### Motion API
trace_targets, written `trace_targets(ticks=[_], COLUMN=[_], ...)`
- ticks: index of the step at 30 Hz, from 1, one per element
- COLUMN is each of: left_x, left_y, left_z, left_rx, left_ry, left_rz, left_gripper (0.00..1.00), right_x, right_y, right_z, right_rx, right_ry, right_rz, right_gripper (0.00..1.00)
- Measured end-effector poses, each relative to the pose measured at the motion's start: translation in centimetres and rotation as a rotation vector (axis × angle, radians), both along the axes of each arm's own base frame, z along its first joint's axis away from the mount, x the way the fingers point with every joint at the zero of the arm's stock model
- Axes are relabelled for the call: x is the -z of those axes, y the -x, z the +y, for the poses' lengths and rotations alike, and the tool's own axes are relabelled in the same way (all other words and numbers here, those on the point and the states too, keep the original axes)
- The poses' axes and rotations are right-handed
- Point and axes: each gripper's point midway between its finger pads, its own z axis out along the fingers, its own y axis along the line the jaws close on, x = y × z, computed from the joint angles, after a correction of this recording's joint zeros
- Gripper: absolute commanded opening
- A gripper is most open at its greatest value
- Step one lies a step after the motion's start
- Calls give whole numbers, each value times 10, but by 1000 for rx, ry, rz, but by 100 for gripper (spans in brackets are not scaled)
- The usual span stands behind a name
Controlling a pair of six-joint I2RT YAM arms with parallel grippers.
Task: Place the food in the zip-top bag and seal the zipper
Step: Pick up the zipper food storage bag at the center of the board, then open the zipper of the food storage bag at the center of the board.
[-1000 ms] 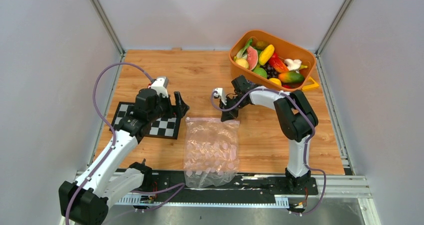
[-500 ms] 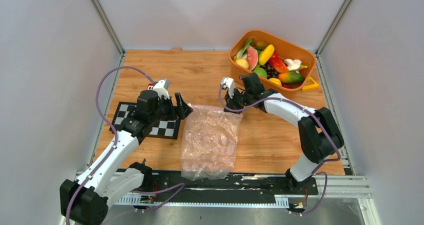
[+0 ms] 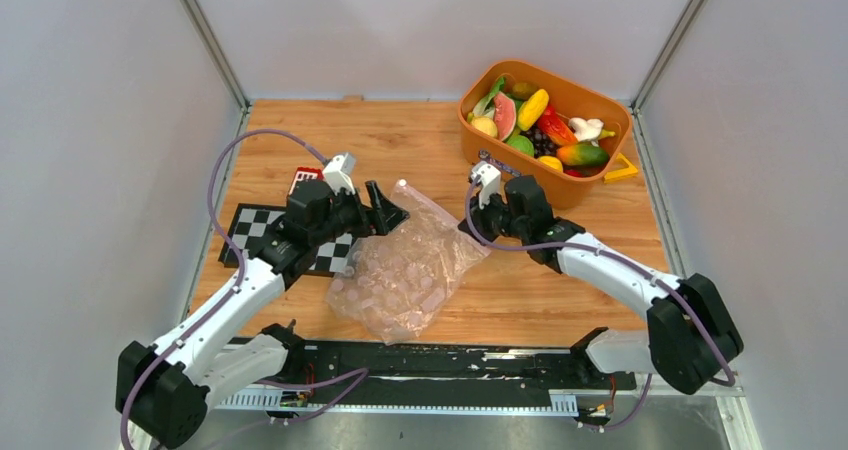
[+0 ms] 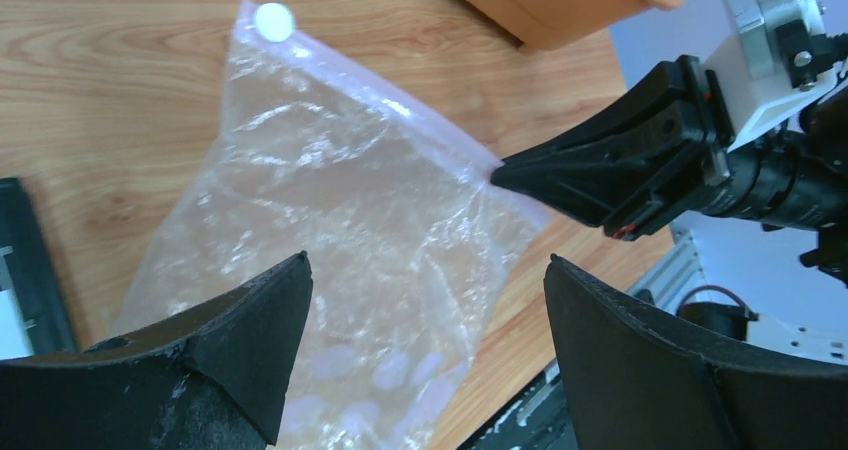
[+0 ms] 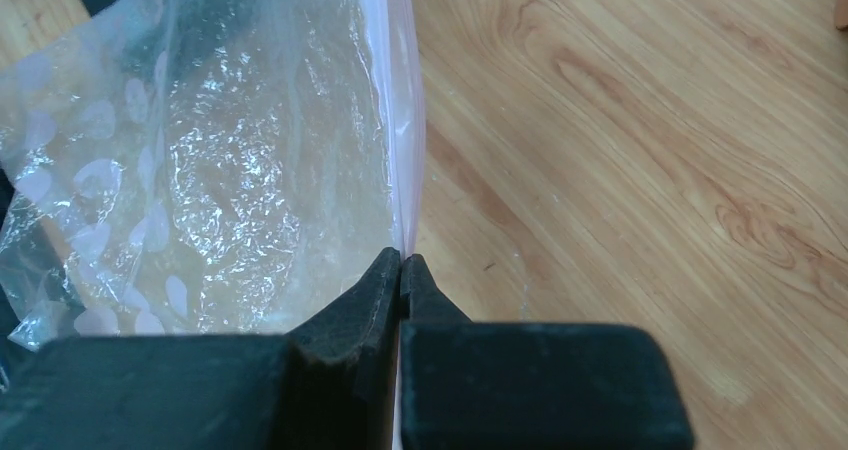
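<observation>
Clear crinkly plastic with pale dots: the bag (image 3: 405, 270), rumpled and lying slantwise in the middle of the table (image 3: 420, 135), just right of the checkerboard (image 3: 250, 232), mouth edge turned toward the far side. Along that edge, the pinkish zipper (image 5: 398, 120), slanting from a small white spot (image 4: 270, 20) at its far-left corner down to the near-right corner. At that right corner, the right gripper (image 5: 401, 262) — jaws pressed fully together, the zipper strip nipped between the very tips. Near the left end of the mouth, the left gripper (image 4: 425, 262) — jaws spread wide, holding nothing, poised over the bag's left flank and not seen to touch it. No telling from any view whether the mouth is sealed or parted. Food (image 3: 540, 125) heaped in the orange basket (image 3: 585, 185) at the far right of the table, a watermelon slice (image 3: 505, 116) and dark grapes (image 3: 543, 142) among it, apart from the bag. By the left wrist, a small red block (image 3: 303, 180) just beyond the far edge of the checkerboard.
</observation>
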Motion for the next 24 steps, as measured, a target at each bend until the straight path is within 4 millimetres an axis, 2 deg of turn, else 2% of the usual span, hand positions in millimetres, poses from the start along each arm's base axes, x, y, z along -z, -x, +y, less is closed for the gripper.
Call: trace_targets(ticks=[3, 6, 10, 13, 17, 24], left_x=[-2, -1, 7, 17, 28, 9], left_y=[2, 1, 2, -1, -3, -8], left_z=[-18, -40, -53, -54, -51, -35], left_rx=[34, 59, 45, 25, 19, 20], left_ry=[10, -3, -24, -41, -93, -221], left_rz=[2, 19, 33, 59, 83, -7], left_gripper=[91, 91, 91, 91, 93, 96], right_x=[-6, -23, -35, -33, -28, -19], right_y=[10, 15, 26, 34, 34, 31], right_z=[2, 14, 32, 38, 34, 26], right_rx=[-17, -71, -152, -200, -204, -177], right_ry=[-26, -76, -93, -73, -35, 14], right_rz=[-12, -56, -132, -155, -166, -165], right_gripper=[0, 0, 1, 1, 1, 0])
